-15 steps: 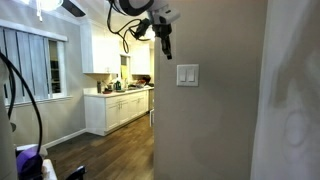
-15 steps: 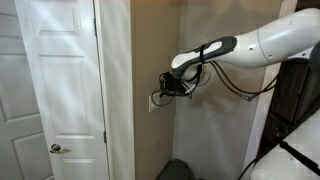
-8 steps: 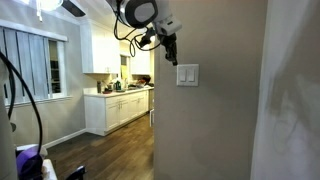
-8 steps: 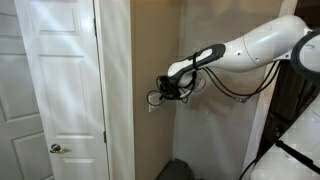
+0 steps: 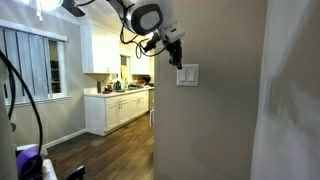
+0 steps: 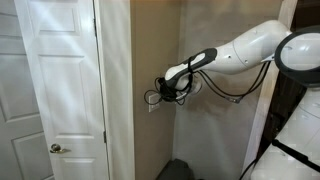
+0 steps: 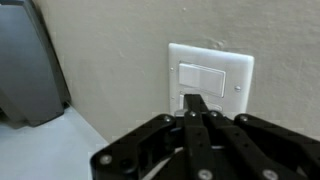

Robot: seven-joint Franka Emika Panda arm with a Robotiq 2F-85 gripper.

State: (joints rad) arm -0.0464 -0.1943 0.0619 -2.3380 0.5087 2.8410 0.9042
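Note:
A white rocker light switch sits in its white wall plate on the beige wall; the plate also shows in both exterior views. My black gripper is shut, its two fingers pressed together with nothing between them. Their tips sit in front of the switch, still short of it. In both exterior views the gripper is near the switch plate, at its upper left corner in one.
A white panel door with a knob stands beside the wall corner. Beyond the wall edge lies a kitchen with white cabinets and a wood floor. The robot's white arm reaches in from the side.
The gripper has moved in toward the wall and is now just short of the switch plate; it was a little farther from it a second ago. The jaws stayed shut.

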